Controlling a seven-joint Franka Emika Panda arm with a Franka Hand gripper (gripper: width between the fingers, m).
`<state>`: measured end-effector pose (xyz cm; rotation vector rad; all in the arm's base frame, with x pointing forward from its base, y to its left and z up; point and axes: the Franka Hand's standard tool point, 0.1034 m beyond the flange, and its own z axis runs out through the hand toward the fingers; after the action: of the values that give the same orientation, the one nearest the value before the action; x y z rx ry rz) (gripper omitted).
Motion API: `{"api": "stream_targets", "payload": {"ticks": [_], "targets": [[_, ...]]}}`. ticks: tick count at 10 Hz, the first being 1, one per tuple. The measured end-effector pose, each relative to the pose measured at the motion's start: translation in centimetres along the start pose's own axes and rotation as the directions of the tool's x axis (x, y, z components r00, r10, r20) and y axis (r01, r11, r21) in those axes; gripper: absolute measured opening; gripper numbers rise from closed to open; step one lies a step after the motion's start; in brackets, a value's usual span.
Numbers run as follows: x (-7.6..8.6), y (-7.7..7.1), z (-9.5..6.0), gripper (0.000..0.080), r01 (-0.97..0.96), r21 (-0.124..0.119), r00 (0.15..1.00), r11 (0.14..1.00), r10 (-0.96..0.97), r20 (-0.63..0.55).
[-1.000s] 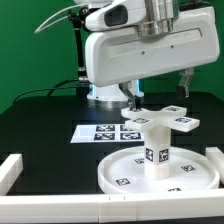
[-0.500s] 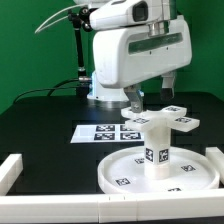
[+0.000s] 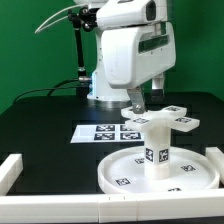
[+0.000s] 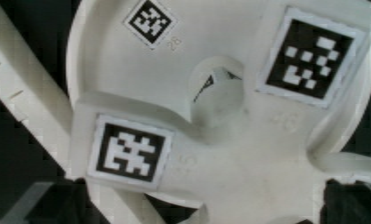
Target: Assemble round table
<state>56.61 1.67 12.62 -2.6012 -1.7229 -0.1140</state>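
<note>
**Foot piece perched on the leg, gripper just above it**

The cross-shaped foot piece [image 3: 160, 120] sat right of centre in the exterior view, resting flat on top of the short cylinder leg [image 3: 156, 151], with its tagged arms spreading out towards the right edge and back towards the middle. The leg stood upright on the large round disc [image 3: 126, 172], which filled the lower right of the frame and lay on the black table [image 3: 45, 125]. Tags showed on the leg's side and on the disc's face.

In the wrist view the foot piece [image 4: 208, 100] filled nearly the whole picture, very close to the lens, with two tags visible on its arms and a notch or hollow near its middle.

The gripper [image 3: 138, 102] hung from the white arm at the upper centre of the exterior view, its fingers reaching down to just above the back arm of the foot piece. They were wide open, but whether they touched it I cannot tell, since the view was too small and partly blocked.

Behind the parts, in the middle of the frame, lay the marker board [image 3: 100, 132]. A white border bar [image 3: 10, 172] sat at the lower left edge, another [image 3: 216, 155] at the lower right.
</note>
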Motion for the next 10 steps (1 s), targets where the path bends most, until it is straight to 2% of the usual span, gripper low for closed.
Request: {"api": "stream_targets", "payload": {"ticks": [3,5,7,10], "targets": [[0.4,-0.5,0.3,0.0649,0.2,-0.004,0.979,0.98,-0.199,0.041],[0.9,-0.8,0.5,0.0649,0.225,-0.002,0.973,0.974,-0.225,0.05],[1.5,-1.4,1.3,0.0649,0.273,0.006,0.96,0.962,-0.273,0.068],[1.4,-1.5,1.7,0.0649,0.278,0.005,0.958,0.961,-0.278,0.069]]}}
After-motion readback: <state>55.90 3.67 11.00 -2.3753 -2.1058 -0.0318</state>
